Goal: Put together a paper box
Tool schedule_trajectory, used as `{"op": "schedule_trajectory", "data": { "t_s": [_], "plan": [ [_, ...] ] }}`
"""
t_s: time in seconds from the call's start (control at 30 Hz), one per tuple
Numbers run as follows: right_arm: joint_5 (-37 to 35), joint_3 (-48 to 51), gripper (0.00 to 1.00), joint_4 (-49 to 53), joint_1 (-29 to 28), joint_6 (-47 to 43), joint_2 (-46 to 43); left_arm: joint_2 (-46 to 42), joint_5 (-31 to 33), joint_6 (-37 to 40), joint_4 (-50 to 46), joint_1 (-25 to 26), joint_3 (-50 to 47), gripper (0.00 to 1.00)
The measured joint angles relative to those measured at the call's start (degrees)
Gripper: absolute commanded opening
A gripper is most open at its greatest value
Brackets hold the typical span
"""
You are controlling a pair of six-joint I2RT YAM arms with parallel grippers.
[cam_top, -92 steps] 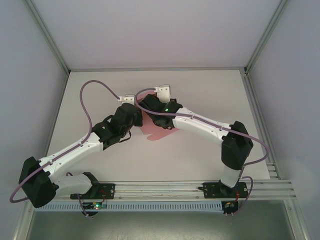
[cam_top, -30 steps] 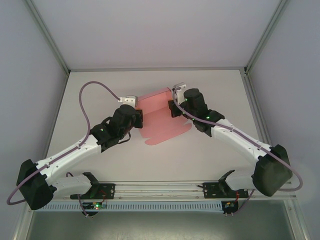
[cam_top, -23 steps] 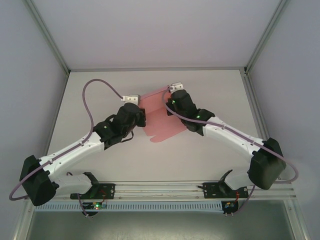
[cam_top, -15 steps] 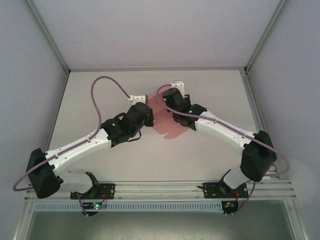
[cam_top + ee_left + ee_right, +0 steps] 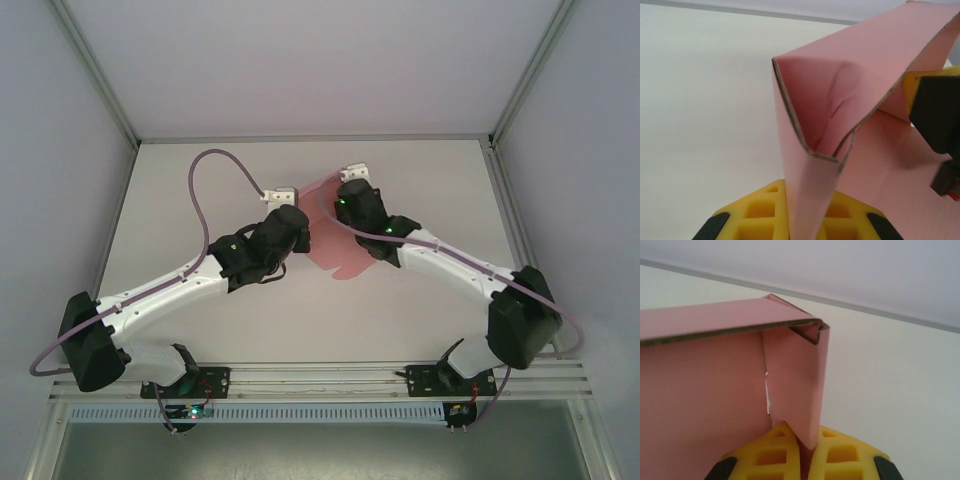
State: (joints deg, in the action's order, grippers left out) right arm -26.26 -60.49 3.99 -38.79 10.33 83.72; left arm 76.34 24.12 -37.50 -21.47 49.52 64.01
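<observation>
Paper box [image 5: 340, 262] half-folded over mid-bench [image 5: 440, 190], left tool [image 5: 807, 215] pinching one wall, right tool [image 5: 802, 450] clamped on a flap; best to bring both inward evenly, keeping creases square, no tearing.

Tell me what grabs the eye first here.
The pink paper box, half folded, is near the middle of the table. The left gripper pinches one folded panel, and the right gripper pinches a flap on the opposite side.
</observation>
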Motion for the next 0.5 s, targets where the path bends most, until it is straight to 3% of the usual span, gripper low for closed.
{"op": "schedule_trajectory", "data": {
  "t_s": [0.13,0.27,0.5],
  "plan": [
    [14.1,8.3,0.19,-9.2,4.5,-2.8,-6.7,-1.2,0.0,0.6,-0.4,0.0,-0.3,0.0],
    [23.1,11.6,0.25,-13.0,7.2,-3.3,-11.5,-4.1,0.0,1.3,-0.1,0.0,-1.6,0.0],
    [29.2,13.0,0.26,-13.7,8.8,-3.2,-15.5,-6.9,-0.8,2.5,1.2,0.0,-3.0,0.0]
  ]
}}
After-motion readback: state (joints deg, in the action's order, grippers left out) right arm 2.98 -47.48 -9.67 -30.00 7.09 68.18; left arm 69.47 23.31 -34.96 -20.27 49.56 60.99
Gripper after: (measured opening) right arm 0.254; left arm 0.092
